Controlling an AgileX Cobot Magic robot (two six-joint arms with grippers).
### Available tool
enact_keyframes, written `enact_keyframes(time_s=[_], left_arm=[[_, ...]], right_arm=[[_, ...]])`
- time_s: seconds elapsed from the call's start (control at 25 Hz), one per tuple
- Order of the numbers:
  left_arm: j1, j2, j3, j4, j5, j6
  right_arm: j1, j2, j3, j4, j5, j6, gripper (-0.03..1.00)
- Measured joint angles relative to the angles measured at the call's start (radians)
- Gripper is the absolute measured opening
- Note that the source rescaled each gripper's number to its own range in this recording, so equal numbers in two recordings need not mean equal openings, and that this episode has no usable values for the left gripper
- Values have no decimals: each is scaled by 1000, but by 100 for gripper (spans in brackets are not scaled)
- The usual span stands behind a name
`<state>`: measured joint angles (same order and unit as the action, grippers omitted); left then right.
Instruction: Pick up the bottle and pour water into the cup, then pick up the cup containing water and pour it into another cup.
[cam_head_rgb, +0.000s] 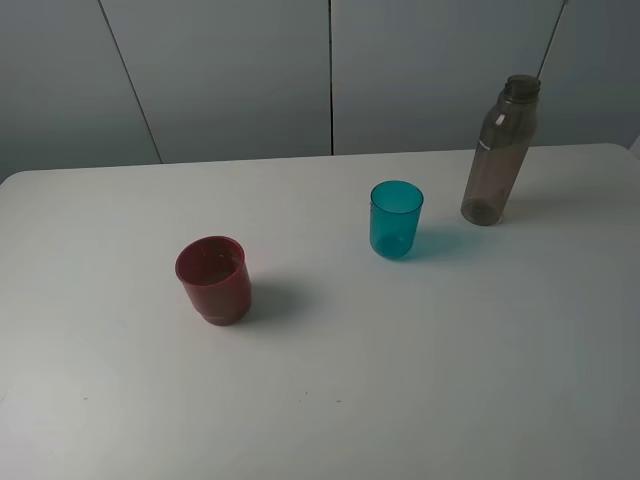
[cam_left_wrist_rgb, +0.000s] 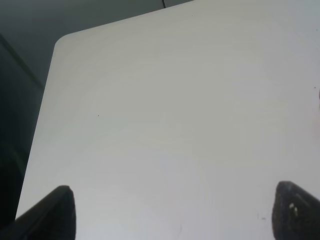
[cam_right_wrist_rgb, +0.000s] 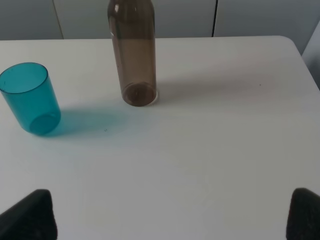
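- A smoky brown bottle (cam_head_rgb: 502, 150) stands upright on a white table (cam_head_rgb: 420, 380), ahead of the right claw (cam_right_wrist_rgb: 170, 212) and a little to one side of its centre line; no label or writing can be read on it
- The right claw hangs over bare tabletop with its two dark fingertips (cam_right_wrist_rgb: 30, 215) spread wide and nothing between them, well apart from the bottle
- A teal see-through cup (cam_head_rgb: 396, 219) stands upright near the bottle, further off the right claw's line; it carries no readable print
- A squat dark red cup (cam_head_rgb: 213, 279) stands upright well apart from the teal cup; neither wrist camera shows it clearly
- The left claw (cam_left_wrist_rgb: 172, 212) is open too, its fingertips (cam_left_wrist_rgb: 55, 215) wide over empty white surface beside the table's rounded corner
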<state>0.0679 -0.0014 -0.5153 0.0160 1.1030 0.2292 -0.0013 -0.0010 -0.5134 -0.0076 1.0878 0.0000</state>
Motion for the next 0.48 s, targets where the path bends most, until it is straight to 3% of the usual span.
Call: enact_keyframes(time_s=[0.48], left_arm=[[0,0,0,0,0,2]], right_arm=[[0,0,0,0,0,0,100]])
